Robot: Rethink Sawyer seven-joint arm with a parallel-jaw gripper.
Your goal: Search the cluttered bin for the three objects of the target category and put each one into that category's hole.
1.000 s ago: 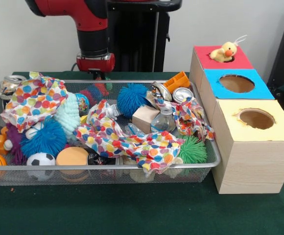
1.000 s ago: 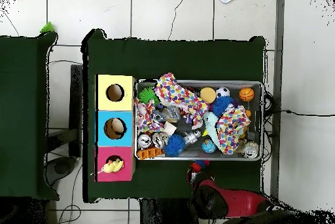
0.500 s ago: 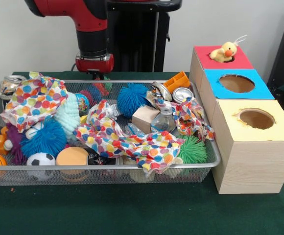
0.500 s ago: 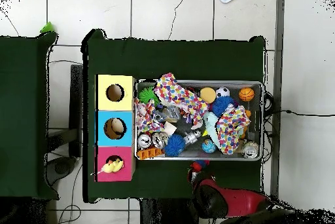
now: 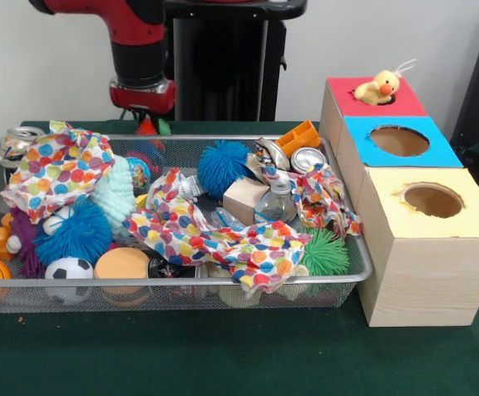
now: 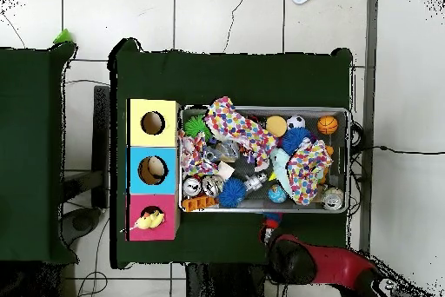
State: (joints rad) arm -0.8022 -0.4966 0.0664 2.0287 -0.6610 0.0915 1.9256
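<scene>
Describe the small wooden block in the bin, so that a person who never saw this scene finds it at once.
Start in the front view at the wire mesh bin beside the row of three boxes. Near its middle, the wooden block lies just below the blue spiky ball and left of a clear bottle. It is the only plain, pale, square-edged thing among bright toys and dotted cloths.

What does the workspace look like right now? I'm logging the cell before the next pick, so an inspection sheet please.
Surface: green cloth on the table.
Job's things: mesh bin, full; box with red, blue and yellow holes; yellow duck in the red hole.
Clutter: polka-dot cloths, spiky balls, small sports balls, cans, wooden block.
Gripper: gripper behind the bin's far rim, something small and red-green at its tip; opening unclear.
Cables: cables on the tiled floor.
Surroundings: another green-covered table and a black stand nearby.
</scene>
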